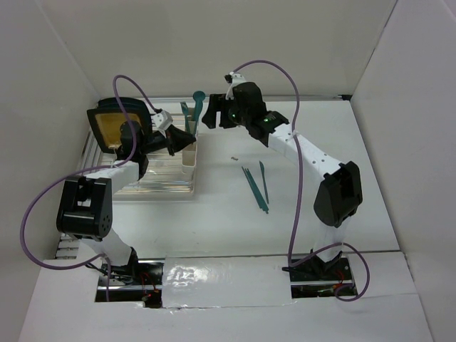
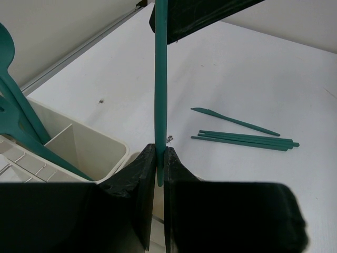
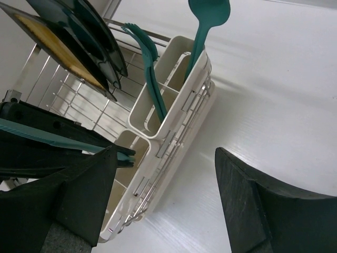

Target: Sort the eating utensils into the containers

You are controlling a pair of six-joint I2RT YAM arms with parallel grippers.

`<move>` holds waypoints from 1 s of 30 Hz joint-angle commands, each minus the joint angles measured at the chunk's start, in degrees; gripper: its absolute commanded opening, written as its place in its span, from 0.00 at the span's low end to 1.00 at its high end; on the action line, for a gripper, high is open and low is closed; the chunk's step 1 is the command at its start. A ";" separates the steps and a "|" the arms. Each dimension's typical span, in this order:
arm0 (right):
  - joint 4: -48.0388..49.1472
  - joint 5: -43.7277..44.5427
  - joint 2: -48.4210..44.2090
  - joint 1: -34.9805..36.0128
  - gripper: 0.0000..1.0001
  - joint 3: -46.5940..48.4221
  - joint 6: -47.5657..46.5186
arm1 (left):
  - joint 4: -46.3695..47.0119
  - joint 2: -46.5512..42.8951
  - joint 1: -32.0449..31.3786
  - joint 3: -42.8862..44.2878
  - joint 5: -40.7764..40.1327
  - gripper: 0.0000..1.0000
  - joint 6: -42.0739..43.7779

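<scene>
Clamping slim teal-green plastic utensil [image 2: 160,79] in left pincer [image 2: 159,158]!
Holding it beside joined cream-white rectangular plastic cups [image 2: 97,152]; gaping wide with right pincer [image 3: 166,195] at 1 o'clock; loose teal utensils [image 2: 245,139] on white surface [image 2: 237,79], 4 o'clock.

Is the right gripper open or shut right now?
Open. The right gripper shows its fingers wide apart, holding nothing.

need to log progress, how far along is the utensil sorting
Done: a spoon and forks stand in the cream cups. In hand: the left gripper pinches one teal utensil near them. Left: a knife and other utensils lie on the table.
</scene>
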 commanded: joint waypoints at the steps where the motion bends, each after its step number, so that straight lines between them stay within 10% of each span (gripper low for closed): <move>1: 0.53 0.83 -2.32 -0.38 0.81 -0.31 0.14 | 2.44 0.22 0.21 1.93 -0.10 0.00 2.69; 17: -1.06 1.53 -1.70 -3.36 0.83 6.54 -0.38 | -0.29 -1.71 0.12 0.78 0.16 0.00 3.13; 30: 15.99 -21.14 -7.95 -1.70 0.85 -2.86 -6.63 | 0.59 -1.27 0.21 0.52 -0.19 0.00 3.39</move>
